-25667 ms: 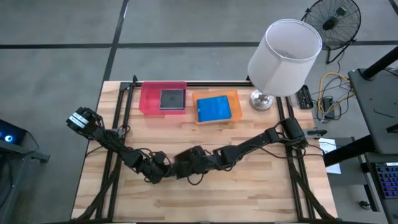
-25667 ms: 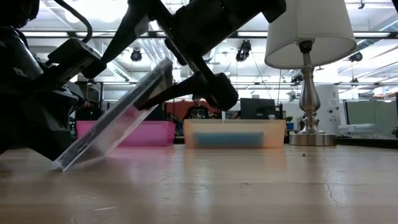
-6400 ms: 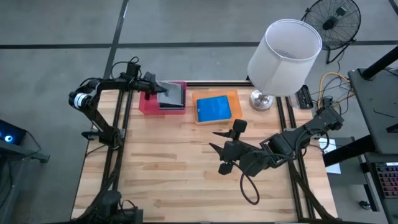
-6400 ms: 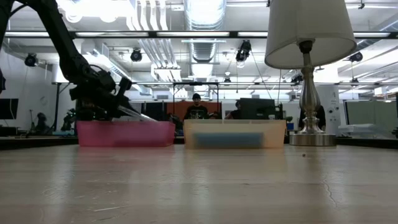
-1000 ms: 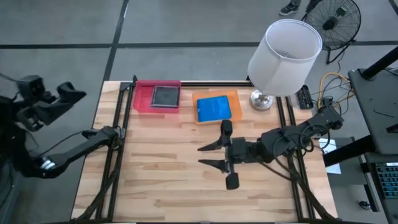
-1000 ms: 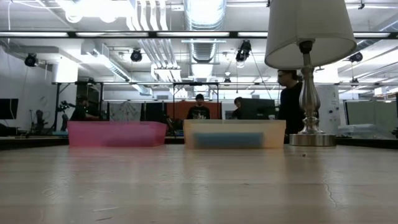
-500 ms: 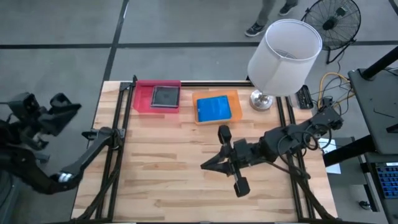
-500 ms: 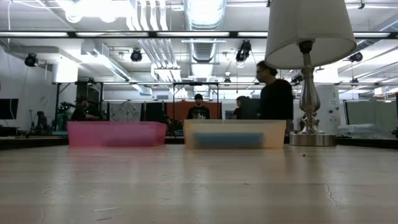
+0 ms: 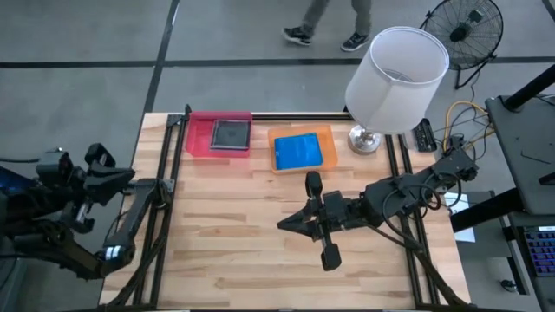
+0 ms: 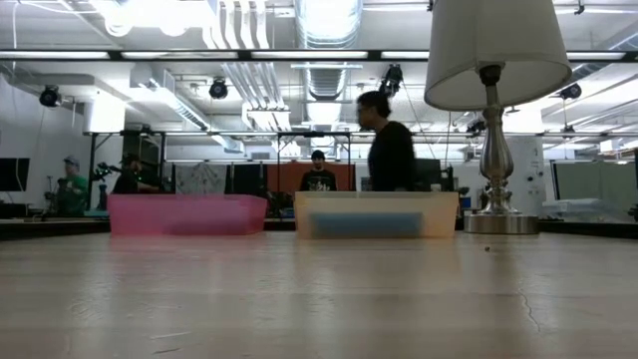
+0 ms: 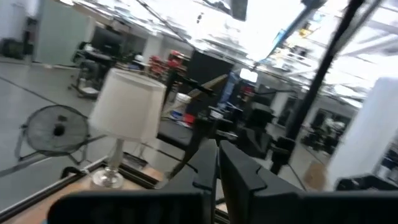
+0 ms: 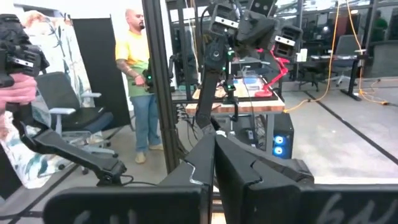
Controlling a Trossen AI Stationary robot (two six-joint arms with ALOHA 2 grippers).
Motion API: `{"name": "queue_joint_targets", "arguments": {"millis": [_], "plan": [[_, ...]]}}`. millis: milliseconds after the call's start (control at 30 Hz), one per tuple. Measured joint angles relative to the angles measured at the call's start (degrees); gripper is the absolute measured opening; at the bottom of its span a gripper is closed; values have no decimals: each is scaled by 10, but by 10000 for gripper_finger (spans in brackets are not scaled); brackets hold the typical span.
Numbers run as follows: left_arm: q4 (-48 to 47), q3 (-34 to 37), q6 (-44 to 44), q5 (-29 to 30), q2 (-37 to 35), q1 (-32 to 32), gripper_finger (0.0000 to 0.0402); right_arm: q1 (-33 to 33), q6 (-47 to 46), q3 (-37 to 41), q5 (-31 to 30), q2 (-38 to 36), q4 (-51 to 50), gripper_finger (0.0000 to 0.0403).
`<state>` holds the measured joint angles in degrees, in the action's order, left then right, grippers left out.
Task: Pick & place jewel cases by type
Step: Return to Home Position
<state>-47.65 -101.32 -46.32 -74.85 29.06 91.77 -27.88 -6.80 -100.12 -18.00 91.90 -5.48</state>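
While left fingers (image 11: 239,173) and right fingers (image 12: 244,167) press together empty, black case (image 9: 231,134) and blue case (image 9: 298,151) lie well apart from both.

Even overhead light falls on the wooden table (image 9: 251,221) as we look down, and shadows stay faint. At table height, ceiling strip lights (image 10: 329,55) glare white and the near boards go soft. Our left wrist view is smeared, its ceiling (image 11: 267,28) blown out.
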Motion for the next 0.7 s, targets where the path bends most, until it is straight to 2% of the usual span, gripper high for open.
{"name": "queue_joint_targets", "arguments": {"millis": [200,367,533,700], "plan": [[0,4,10,3,2,-61,0,0,2,0,0,0,-2,9],[0,9,23,3,15,-141,0,0,11,0,-1,0,-3,9],[-1,23,36,2,35,-263,0,0,64,0,-2,0,-3,9],[-25,42,59,3,53,-417,0,0,68,0,-21,0,-3,9]]}}
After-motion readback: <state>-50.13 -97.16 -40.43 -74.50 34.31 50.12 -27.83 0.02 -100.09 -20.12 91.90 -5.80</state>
